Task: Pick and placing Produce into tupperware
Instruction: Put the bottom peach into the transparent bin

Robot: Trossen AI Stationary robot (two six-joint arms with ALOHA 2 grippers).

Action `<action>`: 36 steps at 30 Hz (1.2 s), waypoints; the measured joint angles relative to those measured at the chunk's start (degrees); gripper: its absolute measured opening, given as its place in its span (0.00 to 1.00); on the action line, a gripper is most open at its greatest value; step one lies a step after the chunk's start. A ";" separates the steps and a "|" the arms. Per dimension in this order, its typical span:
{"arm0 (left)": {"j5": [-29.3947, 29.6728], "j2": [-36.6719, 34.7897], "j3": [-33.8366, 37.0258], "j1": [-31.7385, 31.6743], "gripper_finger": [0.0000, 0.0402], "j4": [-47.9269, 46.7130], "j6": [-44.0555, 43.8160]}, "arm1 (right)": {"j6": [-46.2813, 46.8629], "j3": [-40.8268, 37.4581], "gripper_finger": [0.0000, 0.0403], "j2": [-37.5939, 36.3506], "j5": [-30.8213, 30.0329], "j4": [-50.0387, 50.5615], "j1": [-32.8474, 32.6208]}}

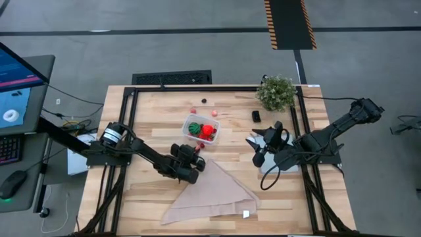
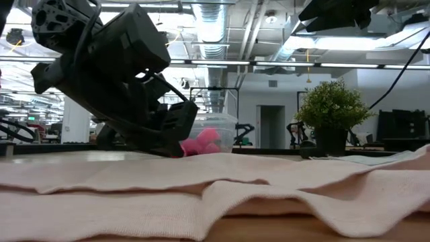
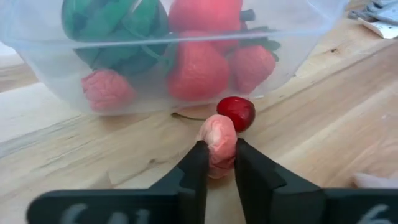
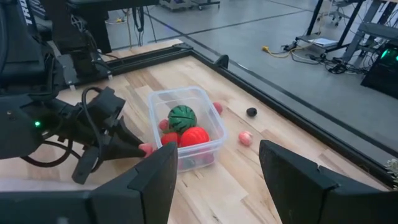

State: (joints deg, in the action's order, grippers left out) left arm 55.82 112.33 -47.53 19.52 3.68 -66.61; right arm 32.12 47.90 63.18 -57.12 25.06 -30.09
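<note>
**Produce piece pinched at the tub wall, lift not yet begun**

The produce piece in hand, a small pale-pink soft berry-shaped lump (image 3: pixel 217 142), is sitting on the light wooden slatted worktop (image 1: pixel 164 105) just outside the clear rounded plastic tupperware tub (image 1: pixel 201 129), and the left pincer (image 3: pixel 216 163) is clamping it narrowly between both dark fingers. A glossy dark-red cherry-like bit (image 3: pixel 237 112) is lying just beside it, apparently touching it, though the angle is poor. The tub is already holding a green striped ball (image 4: pixel 182 116), a red pepper-like piece (image 4: pixel 194 136) and pinkish berries.

The grip is biting only the lump's near end, so it could be squeezing out as the arm rises. The fingers are working close to the tub's wall; a forward drift could be shoving the light tub or knocking the cherry bit rolling. The beige folded cloth (image 1: pixel 210 191) is lying under the arm and could be snagging.

The right pincer (image 1: pixel 258 150) is waiting with jaws wide, near the worktop's right edge.

No brand, label or writing is readable.
</note>
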 joint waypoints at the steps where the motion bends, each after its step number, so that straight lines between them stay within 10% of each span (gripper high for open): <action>1: 0.01 0.00 0.00 0.17 0.12 0.00 0.00 | -0.02 0.00 0.62 0.00 0.00 0.00 0.00; 24: 2.86 -14.58 0.02 6.77 0.12 0.61 8.45 | -0.02 0.00 0.62 0.00 0.02 -0.22 0.00; 36: -5.67 -23.58 0.00 -5.76 0.12 -1.09 23.64 | 0.48 -0.02 0.62 0.02 0.00 -0.22 0.00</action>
State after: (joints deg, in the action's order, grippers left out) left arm 50.15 88.75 -47.53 13.76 2.59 -42.97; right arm 32.59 47.88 63.20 -57.12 24.84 -30.09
